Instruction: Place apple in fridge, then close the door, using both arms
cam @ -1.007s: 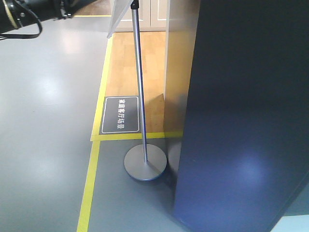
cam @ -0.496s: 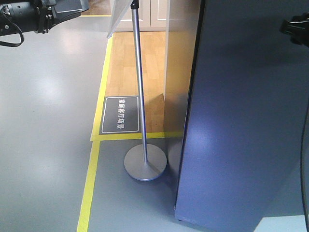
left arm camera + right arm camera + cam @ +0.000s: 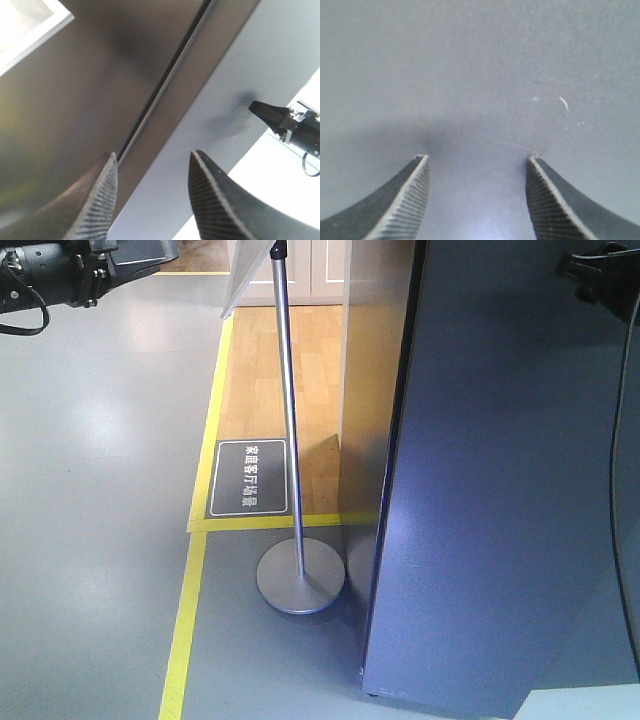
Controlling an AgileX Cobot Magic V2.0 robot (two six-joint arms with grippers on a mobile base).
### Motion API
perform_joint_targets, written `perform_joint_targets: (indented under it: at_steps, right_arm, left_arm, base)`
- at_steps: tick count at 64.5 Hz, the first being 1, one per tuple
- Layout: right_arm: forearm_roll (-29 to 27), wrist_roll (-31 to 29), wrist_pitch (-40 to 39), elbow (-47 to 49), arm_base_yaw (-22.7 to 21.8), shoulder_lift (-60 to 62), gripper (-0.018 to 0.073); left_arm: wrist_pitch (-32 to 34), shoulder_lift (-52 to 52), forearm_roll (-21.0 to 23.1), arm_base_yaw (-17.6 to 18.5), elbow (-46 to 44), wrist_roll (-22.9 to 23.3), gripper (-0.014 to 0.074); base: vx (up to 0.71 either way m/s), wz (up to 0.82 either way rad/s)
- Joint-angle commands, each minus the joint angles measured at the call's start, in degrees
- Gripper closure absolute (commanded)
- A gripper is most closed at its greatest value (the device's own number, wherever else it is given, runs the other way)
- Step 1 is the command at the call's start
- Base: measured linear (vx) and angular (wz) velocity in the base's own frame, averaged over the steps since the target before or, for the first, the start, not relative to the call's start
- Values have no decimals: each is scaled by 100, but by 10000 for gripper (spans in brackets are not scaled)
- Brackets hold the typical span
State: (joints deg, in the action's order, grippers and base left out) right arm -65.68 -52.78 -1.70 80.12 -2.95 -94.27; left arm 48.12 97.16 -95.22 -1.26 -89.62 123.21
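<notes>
A grey floor (image 3: 90, 490) with yellow tape lines runs beside a strip of wood flooring, where a metal stand (image 3: 297, 570) rests on its round base next to a floor sign (image 3: 248, 478). The door (image 3: 500, 500), dark grey, fills the right of the front view, still partly open, its free edge standing out from the fridge (image 3: 75, 100); the left wrist view shows a thin dark seam between them. The left gripper (image 3: 152, 192) is spread and empty, near that seam. The right gripper (image 3: 477, 192) is also spread and empty, its tips at or just off the door's outer face. The apple shows in no view.
</notes>
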Motion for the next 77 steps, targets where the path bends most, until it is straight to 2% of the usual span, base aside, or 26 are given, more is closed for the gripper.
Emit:
perform_joint_targets:
  at_steps: [1, 8, 23, 39, 45, 50, 63, 67, 77]
  right_arm:
    - [120, -109, -213, 626, -42, -89, 138]
    - [91, -109, 57, 983, -42, -354, 138]
    - [119, -132, 714, 1571, -42, -836, 138]
    - [739, -132, 1673, 1684, -42, -701, 154]
    - [987, -132, 2209, 1684, -42, -383, 200]
    - [1061, -132, 2727, 1684, -42, -59, 276]
    - [1125, -158, 3932, 1684, -36, 764, 573]
    - [1125, -177, 4212, 1668, -36, 1023, 575]
    - [1125, -283, 4949, 1668, -36, 1509, 566]
  left_arm:
    - [-217, -276, 248, -9, -185, 11, 262]
    - [-330, -276, 31, -9, -185, 11, 262]
    - [-422, -276, 29, -9, -185, 11, 262]
    - [-489, -282, 38, -9, -185, 11, 277]
    - [-422, -282, 44, -9, -185, 11, 309]
    - [-268, -282, 44, -9, -185, 11, 359]
    - [413, -332, 44, -9, -185, 11, 547]
    - [625, -392, 33, -9, -185, 11, 606]
    - [1130, -651, -40, -9, -185, 11, 604]
  base:
    - [0, 0]
    - [0, -2]
    - [0, 0]
    - [0, -1]
    - [0, 0]
    - [0, 0]
    - [0, 0]
    - [0, 0]
    - [0, 0]
